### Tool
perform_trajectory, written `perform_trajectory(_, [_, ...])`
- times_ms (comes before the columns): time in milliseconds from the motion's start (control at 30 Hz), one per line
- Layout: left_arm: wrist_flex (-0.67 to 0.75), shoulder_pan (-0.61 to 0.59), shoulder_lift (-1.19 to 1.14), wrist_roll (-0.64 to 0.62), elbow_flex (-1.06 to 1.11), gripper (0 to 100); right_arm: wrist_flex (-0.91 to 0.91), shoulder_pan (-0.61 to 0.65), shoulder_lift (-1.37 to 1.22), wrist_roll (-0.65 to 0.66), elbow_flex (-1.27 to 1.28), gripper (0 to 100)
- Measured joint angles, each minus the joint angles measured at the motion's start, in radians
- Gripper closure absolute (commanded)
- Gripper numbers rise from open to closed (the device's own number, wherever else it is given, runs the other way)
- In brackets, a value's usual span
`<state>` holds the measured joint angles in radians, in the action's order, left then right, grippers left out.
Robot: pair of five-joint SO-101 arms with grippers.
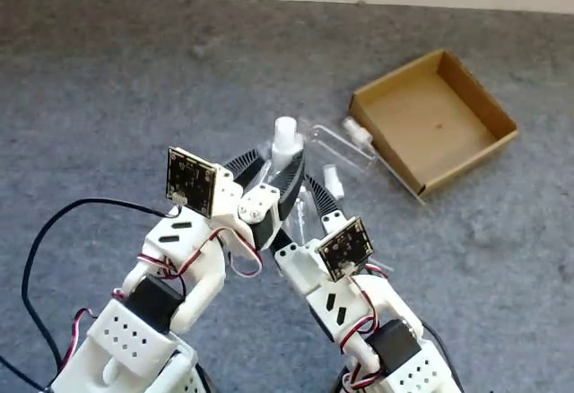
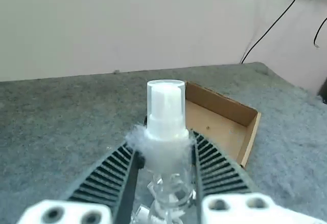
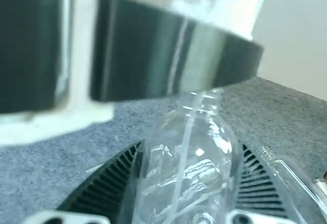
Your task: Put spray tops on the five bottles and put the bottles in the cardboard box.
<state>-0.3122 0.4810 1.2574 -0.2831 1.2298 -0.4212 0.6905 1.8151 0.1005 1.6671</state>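
My left gripper [image 1: 285, 158] [image 2: 164, 150] is shut on a white spray top [image 1: 285, 135] [image 2: 165, 114] with a clear cap, holding it upright on the neck of a clear bottle [image 2: 171, 196] [image 3: 186, 168]. That bottle stands between the ribbed black fingers of my right gripper [image 1: 303, 197] [image 3: 189, 188], which is shut on its body just under the left gripper. The cardboard box [image 1: 435, 119] [image 2: 225, 124] lies open and holds nothing, to the right of and beyond both grippers.
A second clear bottle [image 1: 334, 146] [image 3: 294, 183] lies on the grey carpet between the grippers and the box, and a loose white spray top [image 1: 358, 131] by the box's corner. A loose white spray top [image 1: 332, 179] lies close to the right gripper. Cables trail at the near left.
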Motion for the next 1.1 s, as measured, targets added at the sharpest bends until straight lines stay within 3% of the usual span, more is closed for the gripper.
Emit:
perform_trajectory(400, [-0.235,0.002,0.149,-0.17,-0.002,100,0.0,0.005,0.0,0.003,0.002,78.5])
perform_trajectory(600, [-0.25,0.002,0.155,-0.278,-0.002,100,-0.002,0.005,0.0,0.003,0.002,78.5])
perform_trajectory(1100, [-0.256,0.055,0.155,-0.285,-0.002,100,-0.002,-0.014,0.0,0.003,0.002,78.5])
